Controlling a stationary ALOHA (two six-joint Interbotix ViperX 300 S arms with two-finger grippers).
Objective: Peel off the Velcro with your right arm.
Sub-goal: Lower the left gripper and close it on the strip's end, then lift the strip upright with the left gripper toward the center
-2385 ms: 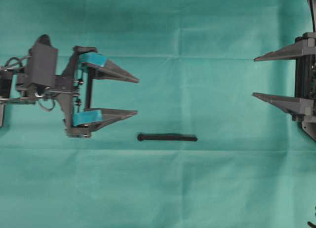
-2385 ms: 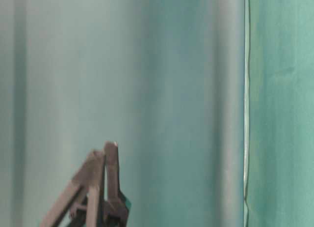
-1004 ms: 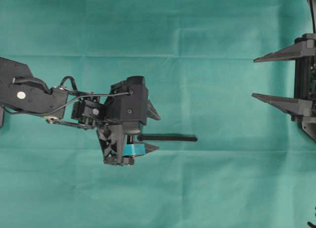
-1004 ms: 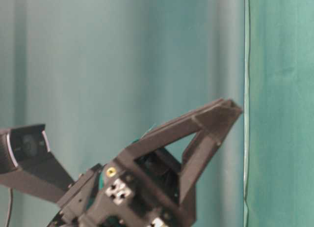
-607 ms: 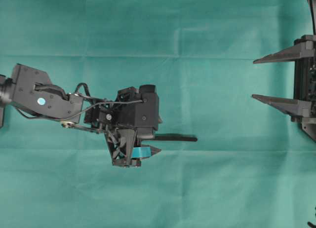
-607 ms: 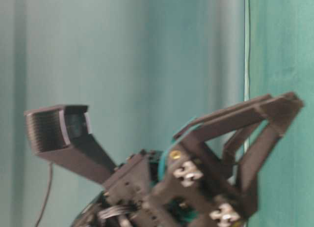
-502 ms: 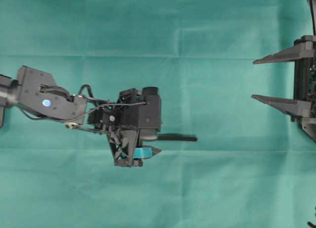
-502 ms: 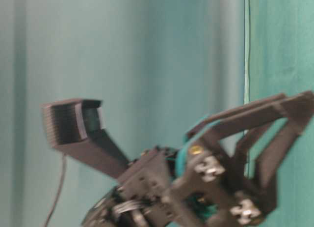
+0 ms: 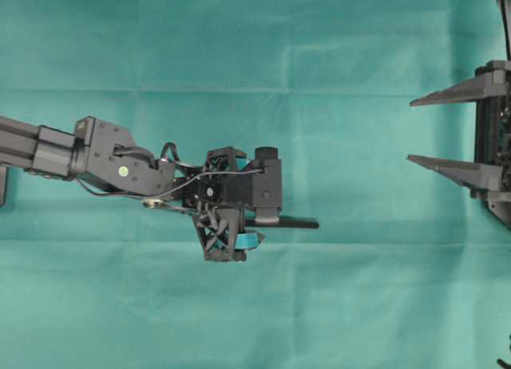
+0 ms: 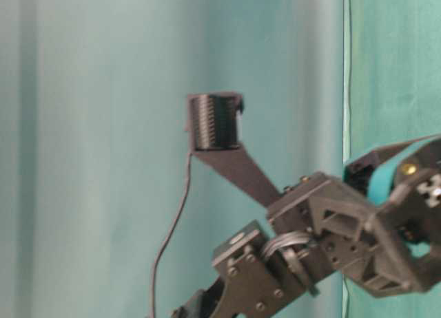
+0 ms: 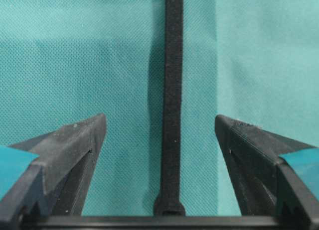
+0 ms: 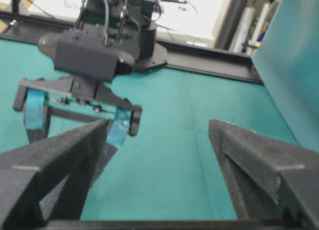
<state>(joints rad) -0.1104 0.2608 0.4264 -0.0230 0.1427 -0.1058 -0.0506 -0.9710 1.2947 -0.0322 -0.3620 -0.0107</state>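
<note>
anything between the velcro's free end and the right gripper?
Nothing: in the overhead view only bare green cloth lies between the Velcro tip and the open right gripper.

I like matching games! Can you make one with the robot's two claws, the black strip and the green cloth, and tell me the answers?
Things:
1. Left gripper with teal-taped black fingers
2. Right gripper with plain black pointed fingers
3. Thin black Velcro strip
4. Teal-green cloth

States:
A. Covers the table
B. Open, waiting at the right edge of the overhead view
C. Lies flat between two open fingers
D. Open, straddling the strip

Pairs: 1-D, 2-B, 3-C, 4-A
</note>
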